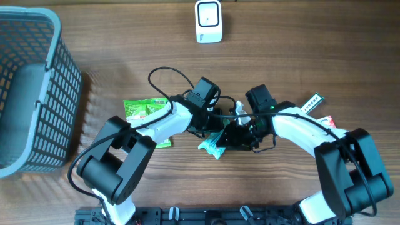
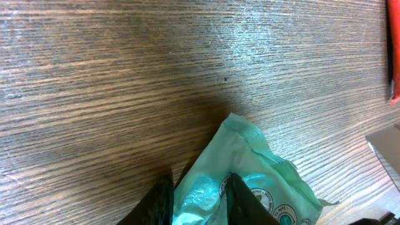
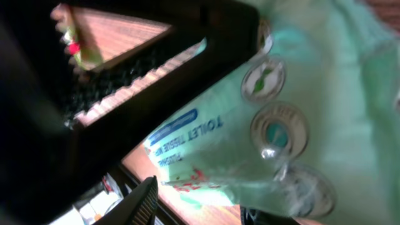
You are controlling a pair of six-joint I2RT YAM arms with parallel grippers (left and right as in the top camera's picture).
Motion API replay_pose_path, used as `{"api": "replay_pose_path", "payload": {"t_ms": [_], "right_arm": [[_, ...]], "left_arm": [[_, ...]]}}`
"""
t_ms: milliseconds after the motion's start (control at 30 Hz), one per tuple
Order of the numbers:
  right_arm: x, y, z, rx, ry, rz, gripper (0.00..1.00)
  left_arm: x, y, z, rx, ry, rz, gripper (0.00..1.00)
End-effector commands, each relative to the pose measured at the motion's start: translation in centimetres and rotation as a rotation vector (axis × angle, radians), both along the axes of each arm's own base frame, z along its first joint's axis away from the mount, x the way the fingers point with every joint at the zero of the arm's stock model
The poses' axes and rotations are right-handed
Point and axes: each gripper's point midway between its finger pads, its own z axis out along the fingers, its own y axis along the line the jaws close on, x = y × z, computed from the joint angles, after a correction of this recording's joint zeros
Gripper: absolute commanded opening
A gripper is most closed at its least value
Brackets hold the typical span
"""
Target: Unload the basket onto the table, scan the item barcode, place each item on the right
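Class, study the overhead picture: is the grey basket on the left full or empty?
Empty in the part shown: inside the basket only a bare grey floor and mesh walls appear. Its left side runs out of frame.

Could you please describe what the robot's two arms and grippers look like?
Both the left arm and the right arm have smooth white link shells between bulky black joint housings. A boxy black camera module sits at each wrist. The left gripper and right gripper are black, with slim tapering fingers. A thin black cable loops out beside the left arm.
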Motion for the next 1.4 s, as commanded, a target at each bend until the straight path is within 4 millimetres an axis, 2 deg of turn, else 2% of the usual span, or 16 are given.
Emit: {"api": "replay_pose_path", "payload": {"t_ms": [0,100,200,300,333,500,567,600,667,733,800,867,1000,1200,1267,1367], "right_arm": [[0.7,-0.7,-1.5,-0.111,0.054,-0.132,0.43],[1.6,-0.7,-1.6,-0.117,0.025,-0.161,0.43],[1.6,-0.7,-1.6,-0.116,0.021,-0.156,0.44],[1.7,-0.8,-1.6,-0.121,0.006,-0.146,0.44],[1.7,-0.8,-1.6,-0.118,-0.004,-0.133,0.44],[1.0,-2.2,-1.3,-0.110,-0.037,-0.024,0.46],[1.4,-3.4,-0.4,-0.105,-0.066,0.001,0.47],[1.9,-4.5,0.8,-0.099,-0.104,0.017,0.49],[2.4,-5.4,1.9,-0.092,-0.143,0.035,0.52],[2.3,-6.3,3.1,-0.087,-0.175,0.050,0.54],[1.8,-6.7,3.7,-0.085,-0.187,0.073,0.54],[1.1,-6.8,4.0,-0.086,-0.180,0.091,0.54],[-0.3,-7.9,3.4,-0.153,-0.116,0.095,0.55],[0.1,-8.1,2.0,-0.177,-0.100,0.017,0.56],[-0.3,-7.6,1.6,-0.139,-0.096,0.013,0.57],[-1.0,-7.7,0.9,-0.139,-0.083,0.015,0.58]], "left_arm": [[-0.8,0.8,-1.8,0.060,0.022,-0.018,0.28],[-0.7,0.9,-1.9,0.069,0.015,-0.015,0.29],[-0.6,1.1,-2.0,0.079,0.008,-0.010,0.28],[-0.7,1.2,-2.0,0.082,0.032,0.026,0.06],[-0.9,1.3,-2.1,0.087,0.056,0.058,0.04],[-3.4,3.0,-2.7,0.161,0.182,0.109,0.04],[-4.9,3.9,-2.7,0.192,0.256,0.109,0.05],[-5.9,4.7,-2.7,0.218,0.302,0.103,0.05],[-6.5,4.5,-2.5,0.200,0.334,0.099,0.05],[-7.4,2.6,-1.4,0.084,0.408,0.069,0.04],[-6.4,2.1,-0.3,0.050,0.361,0.021,0.04],[-4.1,1.9,1.6,0.032,0.285,0.038,0.04],[-2.0,0.9,4.2,-0.019,0.207,0.041,0.05],[-1.3,0.6,4.3,-0.016,0.169,0.039,0.07],[-0.5,1.3,3.6,0.062,0.098,0.054,0.05],[-0.7,0.6,3.4,0.076,0.069,0.031,0.04]]}}
